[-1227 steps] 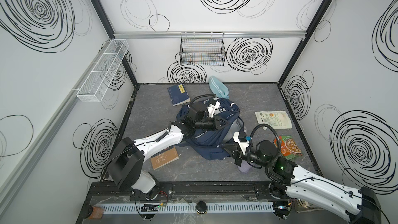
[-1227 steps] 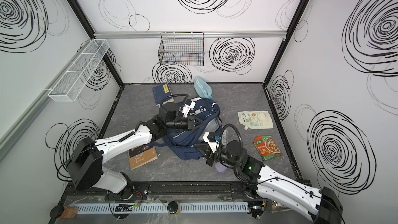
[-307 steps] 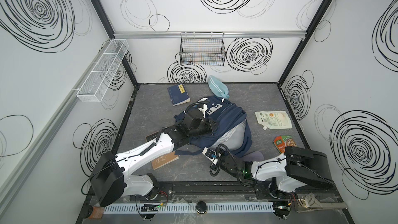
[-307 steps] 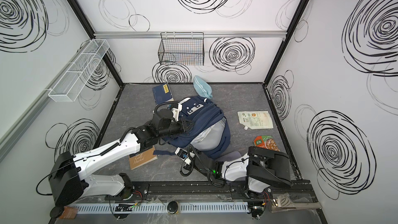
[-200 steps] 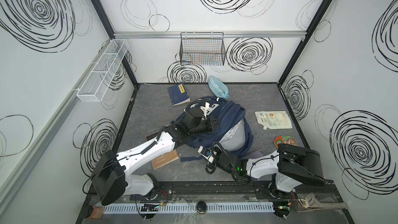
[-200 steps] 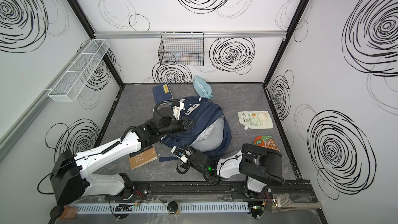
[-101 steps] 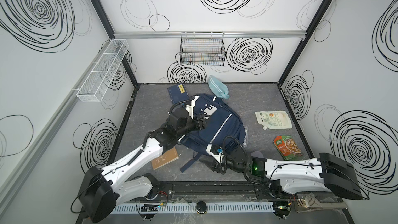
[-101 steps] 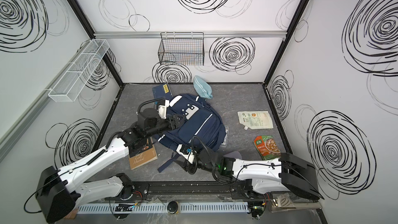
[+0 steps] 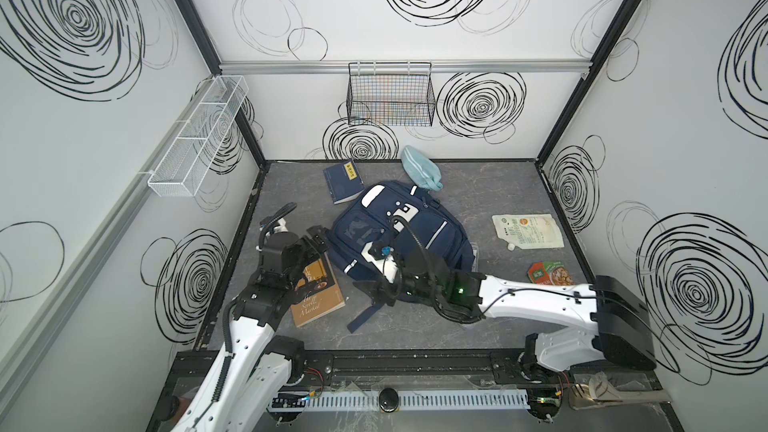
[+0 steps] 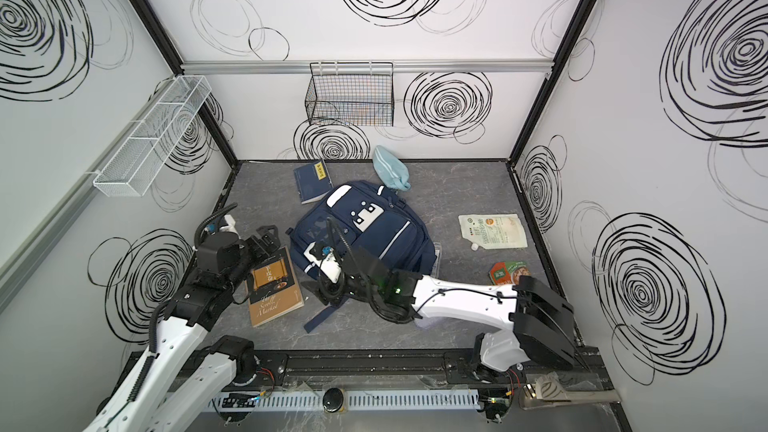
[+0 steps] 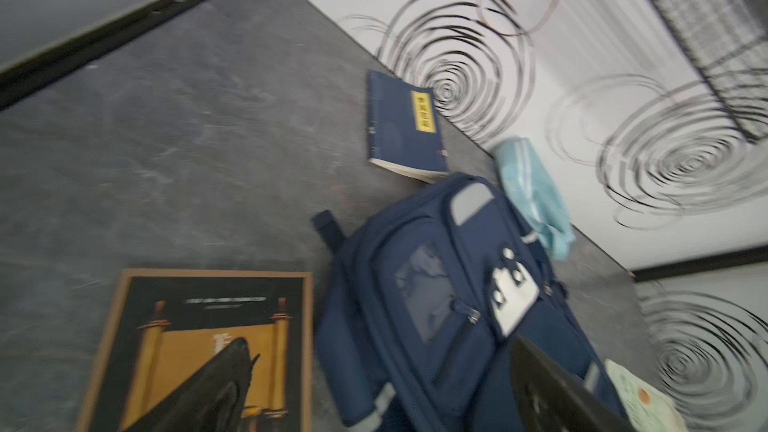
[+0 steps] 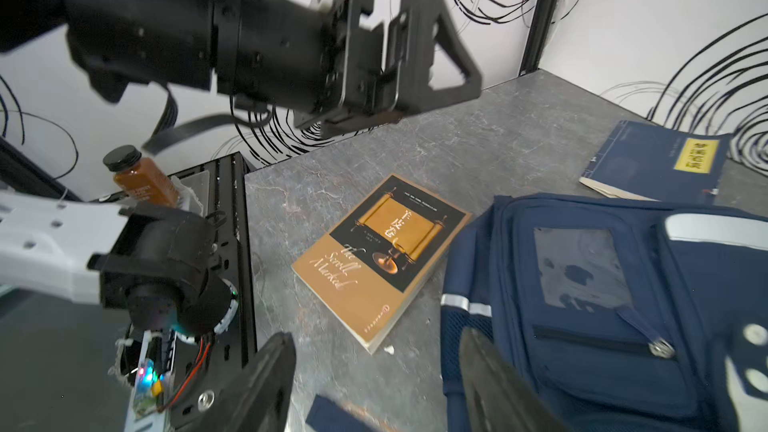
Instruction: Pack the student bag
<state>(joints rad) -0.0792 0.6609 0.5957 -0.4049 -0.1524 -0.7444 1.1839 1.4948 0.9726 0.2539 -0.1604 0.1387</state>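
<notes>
**Both grippers open, backpack flat on floor**

Backpack (image 9: 449,243) lies front-up mid-floor, a strap (image 9: 361,318) trailing toward the near rail. Blue book (image 9: 343,182) is just beside its far-left corner, light blue pouch (image 9: 420,168) at its top edge, brown book (image 9: 318,303) just left of it. Left gripper (image 9: 316,238) hangs above the brown book's far end, jaws spread wide, nothing between. Right gripper (image 12: 378,336) is low at the backpack's near-left corner, jaws apart, only floor and strap end between.
</notes>
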